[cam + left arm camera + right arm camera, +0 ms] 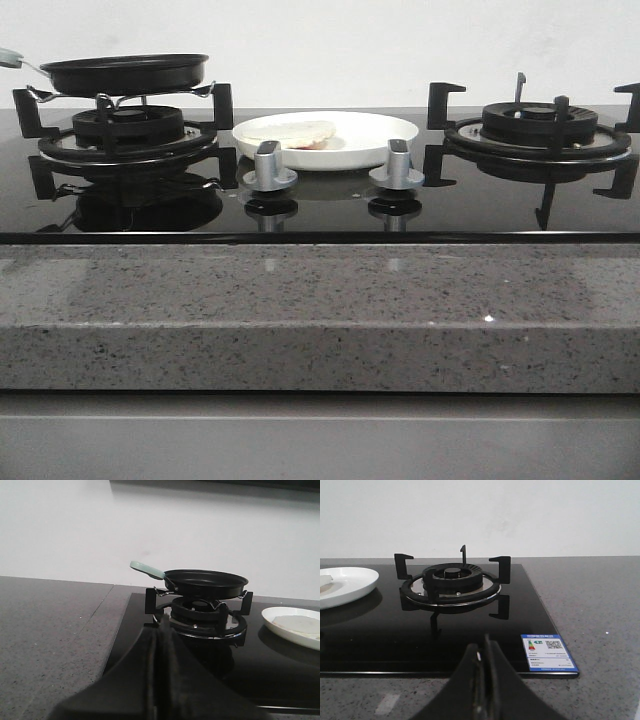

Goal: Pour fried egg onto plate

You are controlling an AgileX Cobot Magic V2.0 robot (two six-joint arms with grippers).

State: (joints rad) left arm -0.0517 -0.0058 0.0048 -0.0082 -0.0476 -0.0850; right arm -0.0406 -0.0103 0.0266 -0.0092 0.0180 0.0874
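Observation:
The white plate [350, 128] sits on the black glass hob between the two burners. The cream fried egg [293, 131] lies flat on its left part, with a reddish patch at its edge. The plate [280, 621] and egg [300, 624] also show in the left wrist view, and the plate's edge [355, 580] in the right wrist view. The black frying pan [125, 72] with a pale green handle [146, 569] rests on the left burner. My left gripper [161, 632] is shut and empty, short of the left burner. My right gripper [482, 647] is shut and empty, short of the hob's front edge.
The left burner grate [125, 135] holds the pan; the right burner grate [535, 125] is bare. Two silver knobs [269, 170] [397, 166] stand in front of the plate. A speckled grey stone counter [320, 310] surrounds the hob. A blue label [547, 652] sits at the hob's corner.

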